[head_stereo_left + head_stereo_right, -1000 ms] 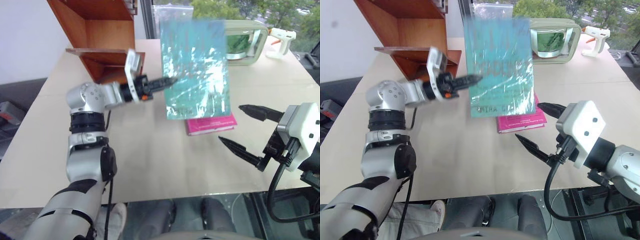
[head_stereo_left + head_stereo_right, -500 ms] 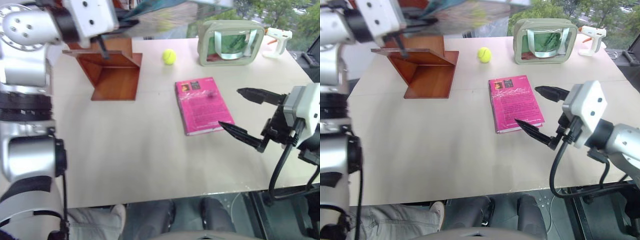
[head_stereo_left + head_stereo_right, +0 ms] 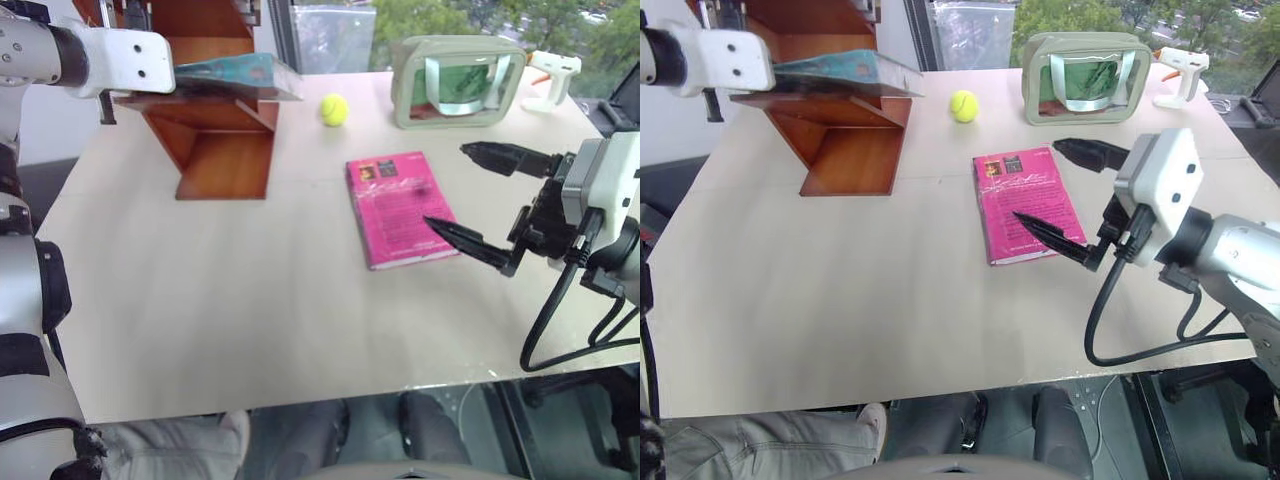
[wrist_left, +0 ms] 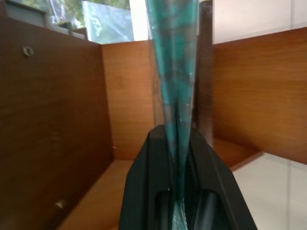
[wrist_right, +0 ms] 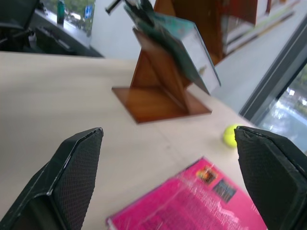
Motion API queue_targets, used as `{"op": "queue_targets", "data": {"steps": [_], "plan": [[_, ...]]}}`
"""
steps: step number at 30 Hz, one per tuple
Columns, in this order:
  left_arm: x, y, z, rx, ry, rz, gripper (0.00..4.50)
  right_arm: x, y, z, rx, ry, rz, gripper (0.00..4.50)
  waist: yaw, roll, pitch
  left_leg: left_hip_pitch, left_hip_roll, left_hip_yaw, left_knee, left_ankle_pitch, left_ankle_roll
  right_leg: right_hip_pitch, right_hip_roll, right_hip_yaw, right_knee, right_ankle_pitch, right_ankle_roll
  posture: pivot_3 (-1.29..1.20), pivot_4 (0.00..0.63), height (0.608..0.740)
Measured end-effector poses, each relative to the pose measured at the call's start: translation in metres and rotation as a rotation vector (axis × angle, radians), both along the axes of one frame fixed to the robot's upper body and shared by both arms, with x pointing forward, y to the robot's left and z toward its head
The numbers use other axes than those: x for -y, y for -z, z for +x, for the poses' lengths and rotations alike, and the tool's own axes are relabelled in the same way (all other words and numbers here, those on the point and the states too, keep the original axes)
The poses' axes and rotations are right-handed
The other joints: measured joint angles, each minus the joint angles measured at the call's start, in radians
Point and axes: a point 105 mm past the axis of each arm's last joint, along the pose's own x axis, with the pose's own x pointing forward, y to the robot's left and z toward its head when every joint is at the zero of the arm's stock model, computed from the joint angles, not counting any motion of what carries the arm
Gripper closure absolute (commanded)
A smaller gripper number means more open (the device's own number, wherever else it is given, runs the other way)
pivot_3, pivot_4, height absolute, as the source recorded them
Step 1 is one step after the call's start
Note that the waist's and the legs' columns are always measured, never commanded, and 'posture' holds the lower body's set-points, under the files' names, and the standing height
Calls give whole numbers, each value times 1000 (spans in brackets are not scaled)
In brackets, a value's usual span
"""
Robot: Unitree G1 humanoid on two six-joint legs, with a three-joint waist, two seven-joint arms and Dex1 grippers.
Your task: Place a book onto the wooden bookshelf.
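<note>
holding book (image 3: 235, 75) flat over wooden bookshelf (image 3: 215, 140) | left jaws clamped; right jaws apart | lettering unreadable

Teal-green book (image 3: 232, 75) lying flat over a shelf of the reddish-brown wooden bookshelf (image 3: 222, 150)

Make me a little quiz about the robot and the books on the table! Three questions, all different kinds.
1. True or false: the left gripper has its fingers shut on the teal book.
2. Which thing lies flat on the table under the open right gripper?
A. a tennis ball
B. the pink book
C. a glue gun
3. Fill in: the teal book lies flat over a shelf of the wooden ______.

Key
1. True. The black fingers pinch its edge.
2. B. The yellow tennis ball sits farther back, and the glue gun is at the far corner.
3. bookshelf
</note>
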Motion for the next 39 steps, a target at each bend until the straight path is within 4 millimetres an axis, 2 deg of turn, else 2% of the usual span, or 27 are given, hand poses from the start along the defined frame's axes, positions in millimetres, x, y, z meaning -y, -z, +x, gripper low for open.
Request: {"op": "queue_targets", "data": {"steps": [1,3,4,6,9,14,18,20,23,25,27,30,31,32,35,36,37,38,39], "plan": [[-1,2,3,1,-11,-5,4432,0,-3,2,16,9,8,0,-5,0,0,0,0,0,0,0,0,0,0,0,2,0,0,0,150,740],[-2,4,6,-10,-28,-17,3632,-3,-7,5,39,15,4,0,-7,0,0,1,1,0,0,1,-2,0,0,0,4,0,0,0,150,740],[-3,6,7,-17,-30,-23,3446,-3,-7,5,44,18,3,0,-7,1,0,2,1,0,0,1,-2,-1,0,0,5,0,0,0,150,740],[-12,17,8,-56,-64,-38,2553,-3,-8,7,49,25,5,0,-12,0,0,2,1,0,0,2,-2,-2,1,0,7,0,0,0,150,740],[-17,21,5,-76,-68,-68,1111,-2,-9,9,59,32,5,0,-17,0,0,0,1,1,2,2,-2,-3,0,1,9,0,0,0,150,740],[-17,26,-11,-91,40,-221,1111,4,-7,16,46,38,8,0,-23,0,0,-1,1,4,2,1,-2,-6,-1,0,11,0,0,0,150,740],[2,30,-32,-118,217,-403,1111,11,-2,24,8,35,1,0,-25,0,0,-1,1,5,3,1,-2,-7,-2,0,13,0,0,0,150,740],[16,37,-51,-160,292,-518,1111,14,2,27,-17,24,-7,0,-26,0,0,-1,1,6,3,1,-1,-8,-2,0,13,0,0,0,150,740],[56,45,-85,-232,406,-782,1111,26,19,37,-98,38,-30,0,-22,1,0,0,2,7,5,0,-1,-7,-1,0,13,0,-1,0,150,740],[77,48,-97,-246,443,-874,1111,29,26,40,-123,50,-48,0,-17,2,0,1,2,8,5,0,-1,-6,-1,0,14,0,-1,0,150,740],[106,62,-106,-289,480,-990,1111,33,36,45,-162,77,-64,0,-7,3,-1,3,2,10,5,0,-1,-5,-1,1,15,1,-1,0,150,740],[130,76,-106,-278,457,-1156,1111,37,43,51,-184,120,-55,0,8,3,-1,4,4,11,5,1,-3,-4,0,2,16,4,-5,0,150,740],[139,86,-105,-282,446,-1216,1111,38,46,53,-189,138,-49,0,12,4,-2,7,4,11,5,2,-3,-3,0,2,16,4,-5,0,150,740],[151,108,-104,-311,417,-1266,1111,42,54,53,-202,172,-55,0,15,4,-2,8,5,12,5,2,-3,-1,0,3,15,4,-6,0,150,740],[159,142,-105,-405,356,-1313,1111,52,72,49,-246,226,-73,0,19,4,-1,8,5,13,4,2,-3,-2,1,4,15,4,-6,0,150,740],[156,149,-105,-422,334,-1322,581,55,77,45,-261,239,-79,0,21,4,-1,8,5,13,3,1,-4,-2,1,4,15,4,-6,0,150,740],[152,154,-105,-437,317,-1334,299,59,81,39,-269,252,-91,0,23,5,-2,9,5,13,2,1,-4,-2,1,4,14,4,-6,0,150,740],[147,161,-105,-456,293,-1348,48,64,87,32,-286,270,-112,0,30,5,-2,10,5,13,1,1,-4,-2,1,5,14,4,-6,0,150,740],[143,167,-104,-465,269,-1355,48,68,91,28,-298,280,-126,0,32,5,-2,11,5,14,0,1,-4,-1,1,5,13,4,-6,0,150,740]]}}
